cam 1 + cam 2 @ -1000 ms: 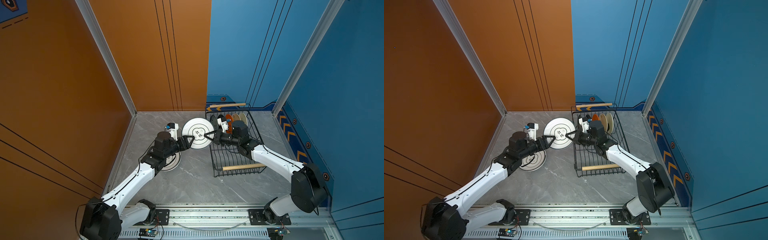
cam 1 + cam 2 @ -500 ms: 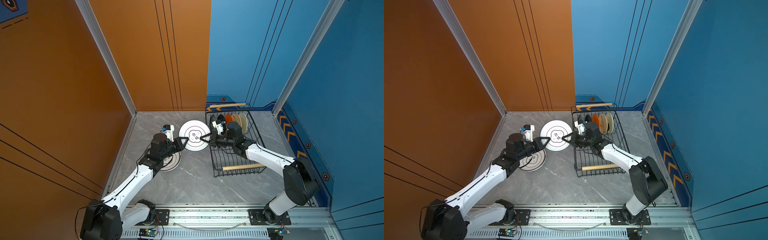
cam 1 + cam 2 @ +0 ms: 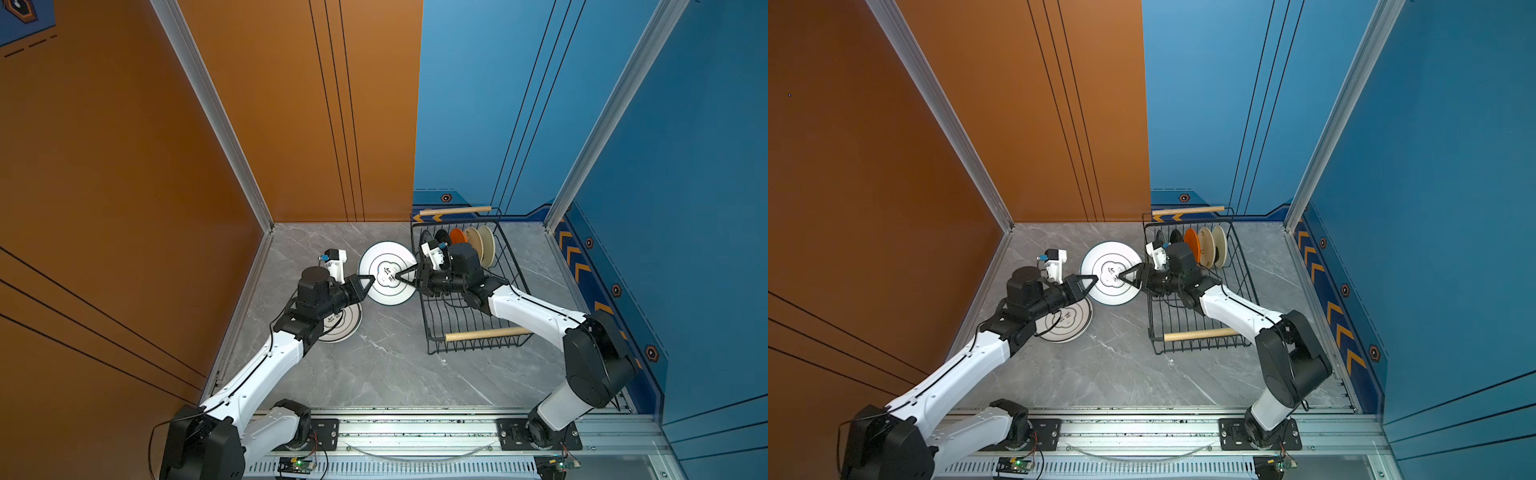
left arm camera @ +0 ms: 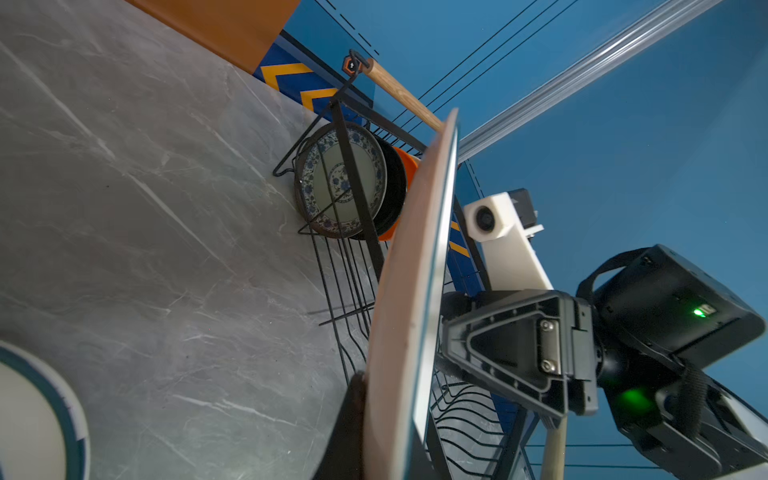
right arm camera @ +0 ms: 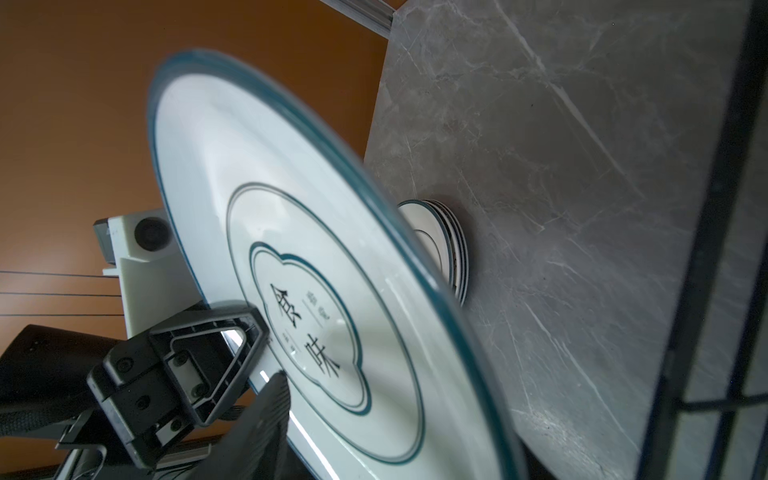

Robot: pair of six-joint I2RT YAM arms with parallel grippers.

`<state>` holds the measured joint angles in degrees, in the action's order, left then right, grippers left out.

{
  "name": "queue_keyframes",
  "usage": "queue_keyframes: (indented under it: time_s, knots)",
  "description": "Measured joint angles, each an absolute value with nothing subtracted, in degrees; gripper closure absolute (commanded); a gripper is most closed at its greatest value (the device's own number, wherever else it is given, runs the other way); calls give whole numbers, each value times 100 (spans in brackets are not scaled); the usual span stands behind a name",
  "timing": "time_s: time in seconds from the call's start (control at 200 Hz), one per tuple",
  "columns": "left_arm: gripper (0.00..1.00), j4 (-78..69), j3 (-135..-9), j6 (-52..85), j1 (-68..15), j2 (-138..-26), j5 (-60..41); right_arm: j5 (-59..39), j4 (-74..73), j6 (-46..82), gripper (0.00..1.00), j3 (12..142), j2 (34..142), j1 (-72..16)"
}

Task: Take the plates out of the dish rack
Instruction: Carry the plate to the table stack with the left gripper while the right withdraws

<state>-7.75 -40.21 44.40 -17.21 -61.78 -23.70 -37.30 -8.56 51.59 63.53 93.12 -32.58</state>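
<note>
1. Left wrist view: white plate (image 4: 409,291) stands edge-on, mid-frame.
2. In both top views, left gripper (image 3: 371,279) clamps the plate's left rim; right gripper (image 3: 399,275) looks parted at its right edge.
3. Right of centre, dish rack (image 3: 486,333) holds small plates (image 3: 484,249) at its upper end.

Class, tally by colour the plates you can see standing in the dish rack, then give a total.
Blue-patterned plate: 1
Black plate: 1
Orange plate: 1
Cream plates: 2
Total in the dish rack: 5
</note>
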Motion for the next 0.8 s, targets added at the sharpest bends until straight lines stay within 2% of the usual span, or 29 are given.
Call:
queue_keyframes:
  time_s: [0.165, 0.23, 0.416, 0.606, 0.801]
  knots:
    - [94, -121, -4001, 4335, -1363, -5942, -2324, -3304, -154, 4587, 12, 6525, 9006, -3166]
    - [94, 139, -3970, 4309, -1155, -5806, -2300, -3037, 215, 4322, 0, 6639, 8814, -3120]
    - [94, 1033, -3938, 4274, -484, -5380, -2123, -2126, 1240, 3516, 0, 6978, 8274, -3015]
    - [93, 1802, -3824, 4270, 242, -5120, -1855, -740, 2410, 2735, 0, 7325, 7948, -2995]
    - [94, 2451, -3743, 4272, 567, -5120, -1485, 679, 3299, 2178, 0, 7446, 7784, -2993]
